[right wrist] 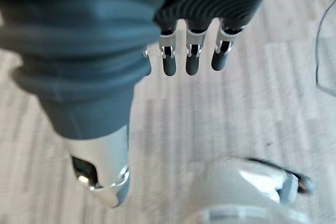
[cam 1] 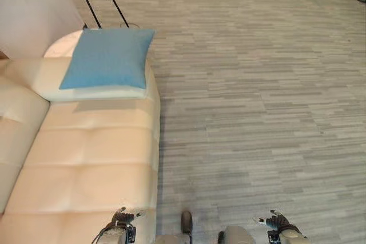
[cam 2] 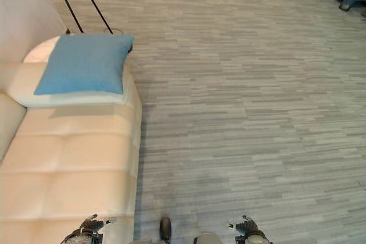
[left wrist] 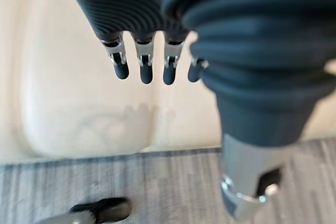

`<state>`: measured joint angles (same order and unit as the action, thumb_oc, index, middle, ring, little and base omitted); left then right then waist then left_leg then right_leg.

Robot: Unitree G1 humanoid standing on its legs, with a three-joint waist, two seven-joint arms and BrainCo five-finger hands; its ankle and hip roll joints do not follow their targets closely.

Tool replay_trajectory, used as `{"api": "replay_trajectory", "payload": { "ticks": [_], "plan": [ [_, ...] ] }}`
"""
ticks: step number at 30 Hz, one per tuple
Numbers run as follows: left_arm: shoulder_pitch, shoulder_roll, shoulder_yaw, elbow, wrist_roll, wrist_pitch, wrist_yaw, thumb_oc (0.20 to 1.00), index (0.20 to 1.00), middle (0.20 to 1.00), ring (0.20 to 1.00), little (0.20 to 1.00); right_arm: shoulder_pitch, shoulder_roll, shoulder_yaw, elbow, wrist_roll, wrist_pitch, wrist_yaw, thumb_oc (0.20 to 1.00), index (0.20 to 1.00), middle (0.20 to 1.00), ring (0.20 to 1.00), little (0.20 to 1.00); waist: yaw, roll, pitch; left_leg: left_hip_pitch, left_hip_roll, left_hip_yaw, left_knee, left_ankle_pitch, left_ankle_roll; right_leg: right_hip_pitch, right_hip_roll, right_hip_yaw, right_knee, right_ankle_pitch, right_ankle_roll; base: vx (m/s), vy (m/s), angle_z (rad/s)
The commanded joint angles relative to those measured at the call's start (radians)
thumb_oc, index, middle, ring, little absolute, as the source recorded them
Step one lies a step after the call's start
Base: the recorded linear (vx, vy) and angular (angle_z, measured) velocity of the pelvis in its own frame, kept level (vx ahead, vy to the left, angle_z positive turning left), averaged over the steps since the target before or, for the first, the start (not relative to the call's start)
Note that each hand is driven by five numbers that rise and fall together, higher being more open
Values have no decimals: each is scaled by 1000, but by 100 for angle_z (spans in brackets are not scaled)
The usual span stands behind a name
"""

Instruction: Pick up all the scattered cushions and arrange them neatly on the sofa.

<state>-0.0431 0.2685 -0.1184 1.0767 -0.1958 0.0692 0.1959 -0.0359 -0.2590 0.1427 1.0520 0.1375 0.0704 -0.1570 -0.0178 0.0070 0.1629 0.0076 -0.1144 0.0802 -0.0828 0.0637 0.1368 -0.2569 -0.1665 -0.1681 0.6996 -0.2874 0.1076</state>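
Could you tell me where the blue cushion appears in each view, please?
Left eye view: blue cushion upper left, on the cream sofa's far end.
Right eye view: upper left too, on the same sofa end.
Left wrist view: not in it.
Right wrist view: not in it.
Shared landmark: the sofa.

No readable text, no labels, no numbers, no signs on anything in view
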Motion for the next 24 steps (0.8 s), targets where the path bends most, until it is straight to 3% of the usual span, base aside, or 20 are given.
{"api": "replay_trajectory", "payload": {
  "ticks": [1, 2, 4, 5, 8, 10, 12, 13, 16, 19, 21, 22, 24],
  "plan": [
    [13, 15, 21, 11, 19, 3, 1, 1000, 1000, 1000, 1000, 1000, -16, -45, -30, 7, -2, -3, -15, 1000, 1000, 1000, 1000, 1000, 22, 13, 58, 51, 59, 35, -4, -121, -80, 64, 47, -83, -430, 236, -6, 422, -44, -26],
    [10, 11, 15, 7, 31, 2, 1, 1000, 1000, 1000, 1000, 1000, -13, -44, -36, 6, -2, -4, -17, 1000, 1000, 1000, 1000, 1000, 18, 11, 61, 70, 56, 37, -4, -135, -88, 56, 70, -67, -564, 279, 13, 336, -55, -44],
    [10, 12, 17, 3, 37, 3, -2, 1000, 1000, 1000, 1000, 1000, -10, -46, -41, 2, -2, -3, -17, 1000, 1000, 1000, 1000, 1000, 15, 10, 62, 79, 56, 37, -4, -140, -92, 54, 76, -60, -619, 309, 25, 306, -98, -40],
    [4, 8, 20, 12, 61, 2, -5, 1000, 1000, 1000, 1000, 1000, -5, -45, -55, 5, -4, -1, -19, 1000, 1000, 1000, 1000, 1000, 8, 2, 59, 116, 54, 37, -4, -160, -108, 44, 93, -63, -786, 370, 49, 396, -139, -11],
    [6, 7, 23, 13, 63, 0, -10, 1000, 1000, 1000, 1000, 1000, 0, -44, -58, 5, -13, 3, -20, 1000, 1000, 1000, 1000, 1000, 4, -1, 52, 129, 51, 38, -4, -168, -115, 14, 96, -52, -787, 368, 59, 413, -152, 9],
    [19, -7, 27, 23, 62, 1, -15, 1000, 1000, 1000, 1000, 1000, 22, -48, -68, 12, -6, -2, -20, 1000, 1000, 1000, 1000, 1000, -6, 3, 25, 206, 65, 15, -3, -215, -125, 60, 102, -58, -787, 390, 45, 580, -211, 18],
    [21, -11, 26, 24, 57, 0, -15, 1000, 1000, 1000, 1000, 1000, 25, -52, -67, 16, -3, -2, -18, 1000, 1000, 1000, 1000, 1000, -8, 4, 18, 204, 70, 8, 18, -225, -126, 68, 103, -58, -787, 398, 36, 438, -215, 31],
    [32, -22, 38, 43, 24, 3, -19, 1000, 1000, 1000, 1000, 1000, 34, -56, -73, 19, 9, -6, -18, 1000, 1000, 1000, 1000, 1000, -19, 20, 3, 218, 111, -6, 101, -194, -151, 78, 126, -58, -715, 347, 4, 649, -352, 44],
    [32, -32, 41, 69, -3, 2, -20, 1000, 1000, 1000, 1000, 1000, 33, -60, -77, 26, 37, -17, -14, 1000, 1000, 1000, 1000, 1000, -22, 27, -6, 167, 138, -16, 272, -80, -187, 118, 148, -54, -682, 290, -40, 520, -338, 42],
    [30, -31, 39, 69, -15, 4, -22, 1000, 1000, 1000, 1000, 1000, 34, -67, -79, 42, 52, -19, -11, 1000, 1000, 1000, 1000, 1000, -11, 13, 7, 65, 151, -22, 528, 23, -199, 196, 169, -40, -696, 247, -82, 356, -275, 3],
    [30, -31, 36, 64, -22, 3, -22, 1000, 1000, 1000, 1000, 1000, 32, -73, -79, 42, 54, -20, -13, 1000, 1000, 1000, 1000, 1000, -6, 10, 17, 28, 149, -26, 590, 32, -198, 213, 172, -40, -698, 237, -93, 242, -196, -13],
    [30, -30, 32, 60, -28, 4, -16, 1000, 1000, 1000, 1000, 1000, 27, -79, -78, 51, 57, -12, -14, 1000, 1000, 1000, 1000, 1000, 3, 0, 30, -29, 152, -14, 648, 9, -186, 243, 171, -36, -701, 212, -104, 375, -261, 1],
    [35, -35, 33, 58, -35, 4, -12, 1000, 1000, 1000, 1000, 1000, 23, -84, -75, 61, 56, -6, -13, 1000, 1000, 1000, 1000, 1000, 14, -12, 37, -108, 129, 7, 608, -60, -171, 275, 154, -44, -708, 206, -95, 261, -141, 1]
  ]
}}
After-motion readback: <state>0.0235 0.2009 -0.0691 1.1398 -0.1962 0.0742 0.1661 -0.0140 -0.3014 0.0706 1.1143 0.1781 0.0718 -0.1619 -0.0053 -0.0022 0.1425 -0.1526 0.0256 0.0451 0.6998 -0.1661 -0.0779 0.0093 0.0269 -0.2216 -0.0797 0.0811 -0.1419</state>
